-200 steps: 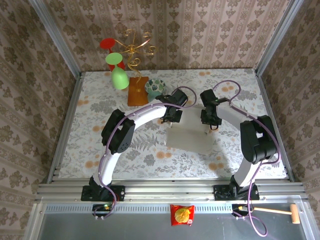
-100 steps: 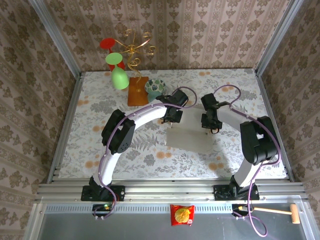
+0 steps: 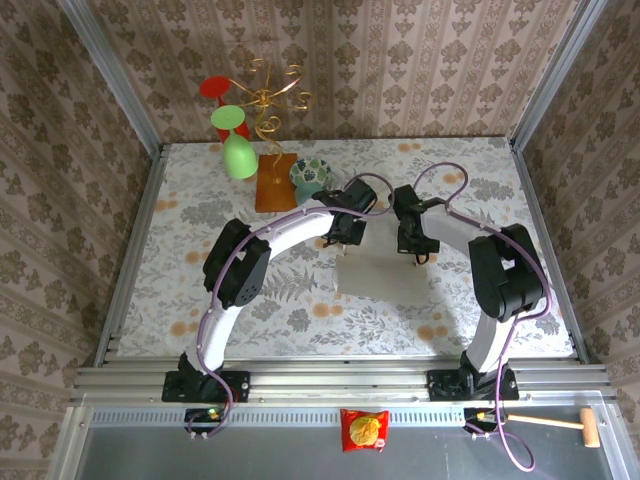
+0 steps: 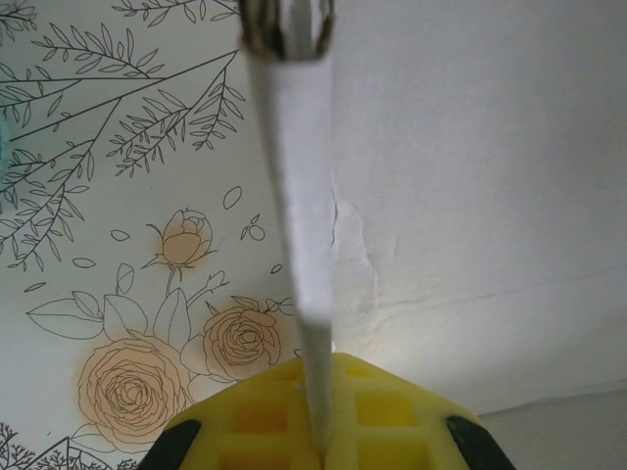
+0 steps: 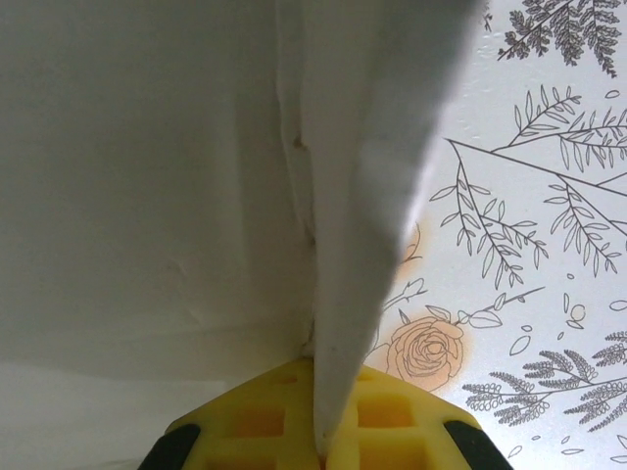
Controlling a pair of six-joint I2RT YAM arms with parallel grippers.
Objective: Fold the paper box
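Observed: paper box (image 3: 385,280) laid flat mid-table (image 3: 200,215), long axis left-right. Left tool (image 3: 343,240) clamped on raised left-end flap, right tool (image 3: 418,253) clamped on right-end flap. Box body spanned between tools, lying toward arm bases; both arms judged equally near.

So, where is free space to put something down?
Free: the floral table's far right corner, beyond the right arm, and left side beside the left arm. Crowded: around the brown wooden board and the pale grey-white paper box.
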